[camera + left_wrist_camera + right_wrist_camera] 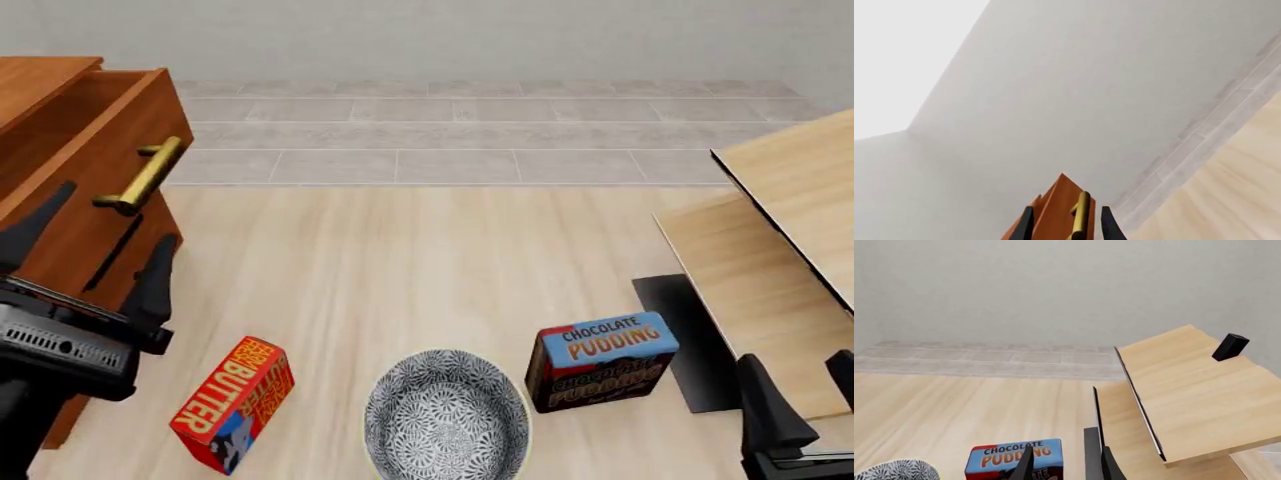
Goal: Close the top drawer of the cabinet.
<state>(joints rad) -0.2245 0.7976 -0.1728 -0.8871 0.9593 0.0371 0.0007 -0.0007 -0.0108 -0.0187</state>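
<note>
The cabinet [40, 85] stands at the far left of the front view, reddish-brown. Its top drawer [167, 110] is pulled out, with its brass handle [140, 175] on the front. My left gripper [94, 255] is open, its fingers still short of the drawer front. In the left wrist view the drawer front [1057, 210] and handle [1081, 215] show beyond the fingers of the left gripper [1067, 227]. My right gripper [801, 390] is open and empty at the lower right, also seen in its wrist view [1066, 467]. The lower drawers are mostly hidden.
A butter box [234, 400], a patterned bowl [447, 420] and a chocolate pudding box [601, 360] lie on the table near the front. Pale light-wood furniture [787, 250] stands at the right, with a small black block [1229, 346] on it.
</note>
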